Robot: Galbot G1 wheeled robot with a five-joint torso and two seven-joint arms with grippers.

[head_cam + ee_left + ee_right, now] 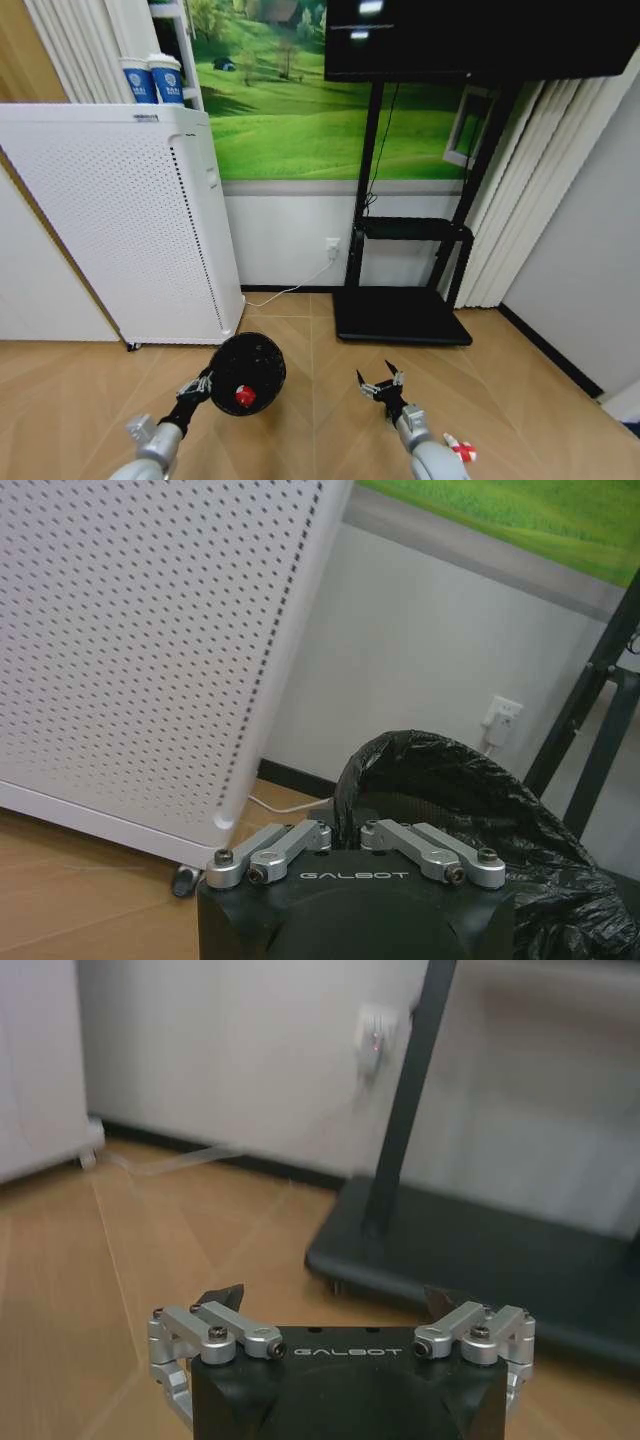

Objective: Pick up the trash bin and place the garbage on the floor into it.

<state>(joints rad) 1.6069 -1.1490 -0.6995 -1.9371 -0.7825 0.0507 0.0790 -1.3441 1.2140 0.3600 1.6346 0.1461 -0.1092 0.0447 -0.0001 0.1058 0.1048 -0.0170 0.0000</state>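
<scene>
Left gripper (205, 383) is clamped on the rim of the trash bin (255, 362), fingers pinched over the edge of the black bag liner (470, 790); the bin is held just in front of the white perforated appliance (120, 220). A red piece of garbage (245, 397) lies inside the bin. Right gripper (381, 382) hangs empty with its fingers spread wide, above the parquet floor (310, 430), near the black TV stand base (400, 315). A red-and-white piece (460, 449) lies on the floor beside the right arm.
</scene>
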